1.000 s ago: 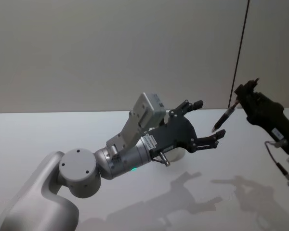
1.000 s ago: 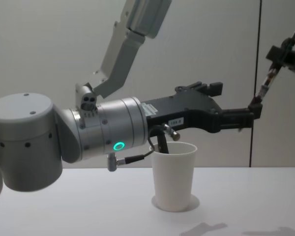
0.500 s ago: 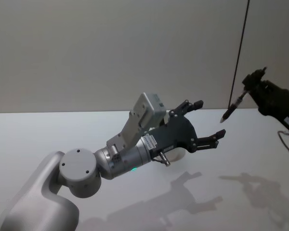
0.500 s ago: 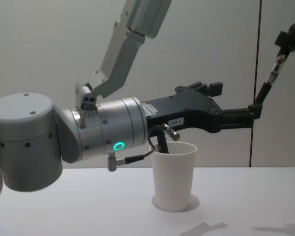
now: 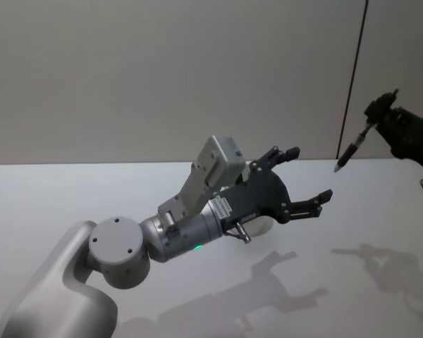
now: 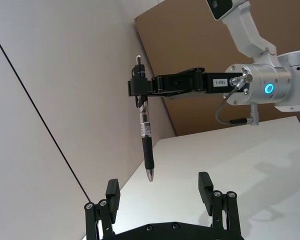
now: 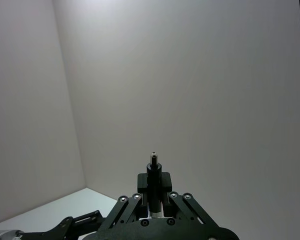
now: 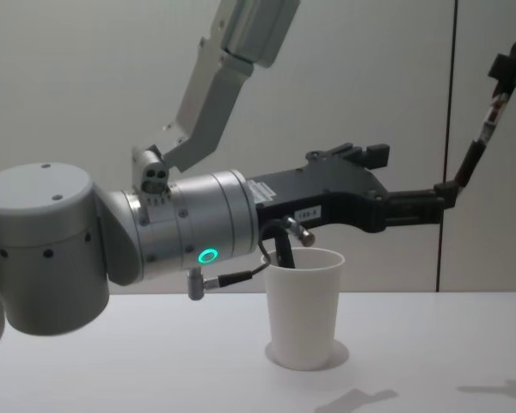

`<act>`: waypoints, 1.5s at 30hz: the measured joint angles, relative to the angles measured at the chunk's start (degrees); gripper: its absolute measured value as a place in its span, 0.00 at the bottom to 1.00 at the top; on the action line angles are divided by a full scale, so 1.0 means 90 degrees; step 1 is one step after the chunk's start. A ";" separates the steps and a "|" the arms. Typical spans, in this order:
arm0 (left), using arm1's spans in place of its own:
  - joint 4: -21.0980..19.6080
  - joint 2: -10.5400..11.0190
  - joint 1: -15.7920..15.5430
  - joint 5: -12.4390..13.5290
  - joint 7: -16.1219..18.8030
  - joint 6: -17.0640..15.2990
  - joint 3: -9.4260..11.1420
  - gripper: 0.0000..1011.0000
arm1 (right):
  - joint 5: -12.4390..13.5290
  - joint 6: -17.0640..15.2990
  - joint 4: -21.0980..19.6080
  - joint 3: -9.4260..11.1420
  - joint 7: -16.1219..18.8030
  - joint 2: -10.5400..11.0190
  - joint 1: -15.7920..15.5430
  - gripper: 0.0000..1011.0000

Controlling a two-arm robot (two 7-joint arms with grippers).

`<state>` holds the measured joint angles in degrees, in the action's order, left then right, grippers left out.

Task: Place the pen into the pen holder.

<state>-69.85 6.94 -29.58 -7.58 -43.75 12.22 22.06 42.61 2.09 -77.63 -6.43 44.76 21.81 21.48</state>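
The pen holder (image 8: 305,305) is a white paper cup standing upright on the table, directly under my left arm's wrist; in the head view the pen holder (image 5: 262,227) is mostly hidden behind that arm. My left gripper (image 8: 408,182) hangs open and empty above and beyond the cup. High to its right, my right gripper (image 8: 509,73) is shut on the top of a dark pen (image 8: 479,148), which hangs tip down. The left wrist view shows the pen (image 6: 145,142) clamped by the right gripper (image 6: 139,87), with its tip just above my open left gripper (image 6: 159,187).
The white table (image 5: 70,190) runs back to a pale wall (image 5: 162,70). A dark vertical seam (image 5: 352,77) marks the wall behind the pen. My left arm (image 5: 190,229) reaches across the middle above the cup.
My right gripper has carried the pen up and to the right, away from the left gripper's fingers. The left arm and the cup have not moved.
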 joint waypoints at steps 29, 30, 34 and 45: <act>0.0000 0.0000 0.0000 0.0000 0.0000 0.0000 0.0000 0.99 | -0.0144 0.0271 0.2582 -0.0347 0.1675 -0.0368 0.1762 0.14; 0.0000 0.0000 0.0000 0.0000 0.0000 0.0000 0.0000 0.99 | -0.0146 0.0289 0.2647 -0.0364 0.1704 -0.0388 0.1821 0.14; 0.0000 0.0000 0.0000 0.0000 0.0000 0.0000 0.0000 0.99 | -0.0170 0.0401 0.3120 -0.0450 0.1895 -0.0484 0.2101 0.14; 0.0000 0.0000 0.0000 0.0000 0.0000 0.0000 0.0000 0.99 | -0.0216 0.0672 0.4164 -0.0662 0.2269 -0.0729 0.2736 0.14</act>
<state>-69.85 6.94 -29.58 -7.58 -43.75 12.22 22.06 40.67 8.14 -40.16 -12.39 65.18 15.25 46.11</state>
